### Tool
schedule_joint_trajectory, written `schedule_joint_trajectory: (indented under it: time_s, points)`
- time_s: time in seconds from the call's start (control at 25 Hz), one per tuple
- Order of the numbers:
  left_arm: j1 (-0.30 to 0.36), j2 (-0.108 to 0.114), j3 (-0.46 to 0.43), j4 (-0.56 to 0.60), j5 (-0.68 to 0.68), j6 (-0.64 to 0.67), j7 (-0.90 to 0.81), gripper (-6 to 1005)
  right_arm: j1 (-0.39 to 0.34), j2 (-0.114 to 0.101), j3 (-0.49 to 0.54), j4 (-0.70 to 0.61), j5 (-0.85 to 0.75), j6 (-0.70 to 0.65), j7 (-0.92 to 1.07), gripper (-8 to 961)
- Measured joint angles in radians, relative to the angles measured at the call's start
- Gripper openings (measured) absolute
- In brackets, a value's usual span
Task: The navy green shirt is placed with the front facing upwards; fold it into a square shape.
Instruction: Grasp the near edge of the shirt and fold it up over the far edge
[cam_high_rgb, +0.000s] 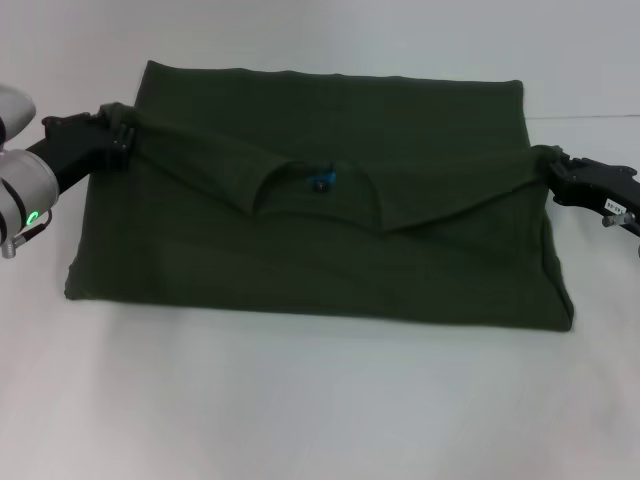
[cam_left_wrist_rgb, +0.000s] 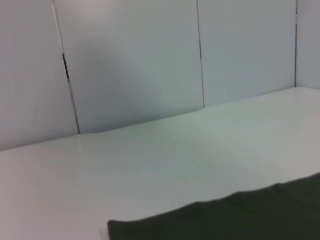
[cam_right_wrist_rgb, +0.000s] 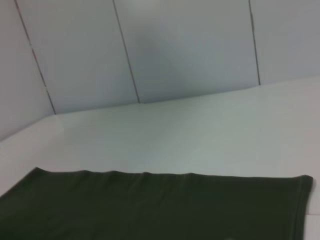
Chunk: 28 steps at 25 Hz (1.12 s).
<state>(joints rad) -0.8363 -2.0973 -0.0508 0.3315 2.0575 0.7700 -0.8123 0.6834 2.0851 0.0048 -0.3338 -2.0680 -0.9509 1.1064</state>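
The navy green shirt (cam_high_rgb: 310, 250) lies on the white table (cam_high_rgb: 300, 400) as a wide dark rectangle. Its collar end is folded over away from me, and the round collar with a small blue label (cam_high_rgb: 320, 182) sits near the middle. My left gripper (cam_high_rgb: 122, 135) is shut on the folded edge at the shirt's left side. At the right side, my right gripper (cam_high_rgb: 548, 165) pinches the same edge, and the fold runs taut between them. No lettering shows on the shirt. The left wrist view shows one edge of the shirt (cam_left_wrist_rgb: 240, 215), and the right wrist view shows its flat far part (cam_right_wrist_rgb: 150, 205).
White table surface surrounds the shirt on all sides. Pale wall panels (cam_left_wrist_rgb: 150, 60) stand behind the table's far edge, also visible as panels (cam_right_wrist_rgb: 190, 45) in the right wrist view.
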Motion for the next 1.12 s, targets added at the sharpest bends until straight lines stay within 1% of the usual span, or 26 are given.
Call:
schedule_joint_trajectory:
  time_s: [0.08,0.2,0.28,0.48,0.56,0.6,0.64,0.72,0.84,0.92,1.0,1.04,1.12]
  points:
    - [0.002,-0.005,0.0,0.0,-0.018,0.002,0.032,137,0.006,0.0,-0.011,-0.002,0.0,0.017,0.004,134]
    - [0.003,-0.01,0.002,0.0,-0.029,0.008,0.074,275,0.011,0.001,-0.015,-0.004,0.0,0.031,0.005,152]
    - [0.003,-0.011,0.007,0.0,-0.032,0.009,0.077,367,0.012,0.001,-0.015,-0.004,0.0,0.033,0.005,246]
    - [0.005,-0.011,0.015,0.0,-0.043,0.008,0.078,544,0.011,0.001,-0.016,-0.005,0.0,0.033,0.006,469]
    - [0.005,-0.011,0.012,0.001,-0.066,0.006,0.074,624,0.009,0.001,-0.016,-0.006,0.0,0.033,0.011,552]
    - [0.005,-0.011,0.01,0.004,-0.103,-0.002,0.059,669,0.008,0.001,-0.015,-0.006,0.0,0.032,0.013,593]
    - [0.005,-0.011,0.01,0.004,-0.103,-0.002,0.059,715,0.007,0.0,-0.016,-0.007,0.0,0.03,0.017,634]
    - [0.008,-0.011,0.009,0.011,-0.14,-0.01,0.027,805,0.004,-0.001,-0.015,-0.007,0.0,0.028,0.021,662]
    - [0.026,-0.004,0.022,0.033,-0.167,-0.009,-0.077,807,-0.002,-0.001,-0.016,-0.009,0.0,0.024,0.032,703]
    - [0.049,0.008,0.073,0.05,-0.168,0.005,-0.201,808,-0.009,-0.001,-0.016,-0.009,0.0,0.02,0.039,703]
    - [0.095,0.029,0.198,0.08,-0.164,0.045,-0.365,809,-0.019,-0.001,-0.015,-0.01,0.0,0.006,0.043,703]
    - [0.119,0.036,0.256,0.102,-0.158,0.074,-0.438,809,-0.026,-0.001,-0.015,-0.01,0.0,-0.004,0.044,704]
    - [0.173,0.043,0.358,0.173,-0.125,0.151,-0.588,810,-0.034,-0.001,-0.015,-0.011,0.0,-0.019,0.044,704]
